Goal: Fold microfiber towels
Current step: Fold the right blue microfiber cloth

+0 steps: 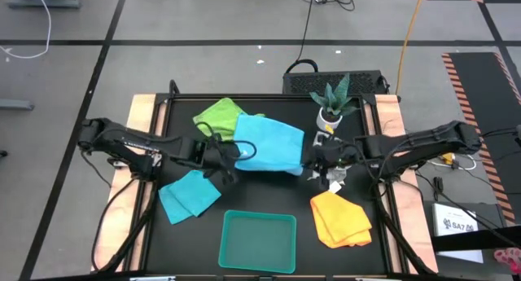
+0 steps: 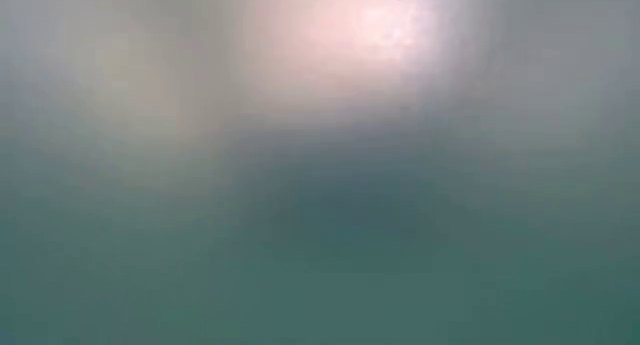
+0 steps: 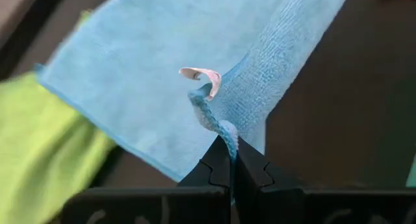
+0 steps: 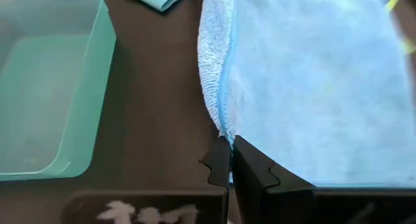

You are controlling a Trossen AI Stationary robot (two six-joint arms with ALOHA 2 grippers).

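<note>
We see both grippers closed on the same turquoise towel [image 1: 269, 145], which is stretched between them above the middle of the black table [image 1: 244, 201]. The left gripper [image 3: 232, 160] has its two dark fingers pressed together on one corner of the cloth; the corner stands up from the jaws as a twisted strip, and a small white label [image 3: 203, 76] curls at its top. The right gripper [image 4: 229, 160] pinches the opposite side of the towel at a hemmed edge, with no gap between the fingers. In the high view the left gripper [image 1: 224, 155] is at the towel's left edge and the right gripper [image 1: 319, 160] at its right edge.

The lime green towel [image 1: 218, 116] lies partly under the stretched one, on the far left side. A second turquoise towel [image 1: 189, 195] lies folded on the table in front of the left arm. The yellow-orange towel [image 1: 340, 219] lies in front of the right arm. The teal tray [image 1: 259, 242] stands near the front edge, between these two. A small potted plant [image 1: 332, 102] stands behind the right gripper. The low view shows only a blur.
</note>
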